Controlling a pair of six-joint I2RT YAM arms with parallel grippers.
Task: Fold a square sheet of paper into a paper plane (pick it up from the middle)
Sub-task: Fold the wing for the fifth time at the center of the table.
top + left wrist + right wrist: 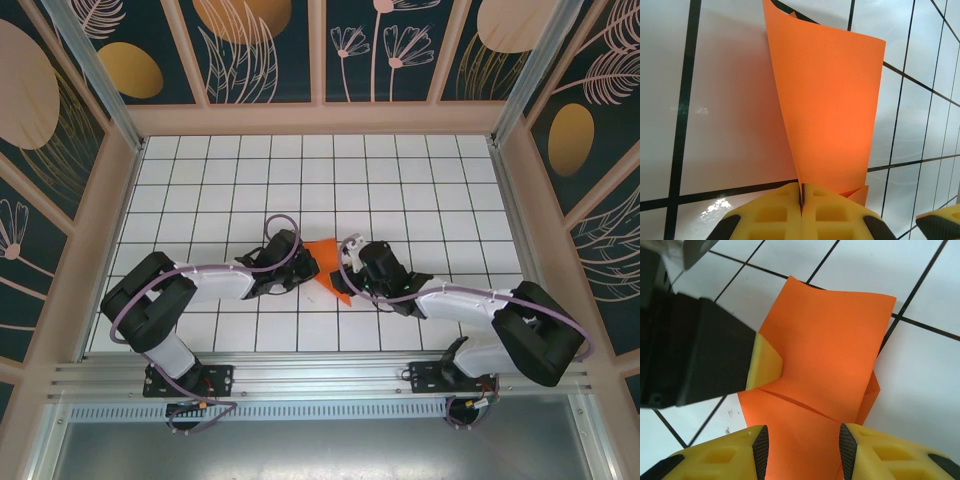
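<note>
I count one sheet of orange paper (328, 262), two grippers and one white grid-tiled table (300, 170) beneath them. The sheet sits at the middle of the table, between the two wrists. It is creased and partly raised off the tiles.

On the left wrist camera, the left gripper (801, 197) is closed tight. Its yellow fingertips pinch the near edge of the sheet, and the paper rises from the pinch as a curved, doubled panel.

On the right wrist camera, that same gripper reaches in from the left and clamps the sheet's left edge. The right gripper (802, 452) has its jaws apart, one yellow finger on either side of the sheet's near part, with orange showing in the gap. I cannot tell whether either pad touches the paper.
</note>
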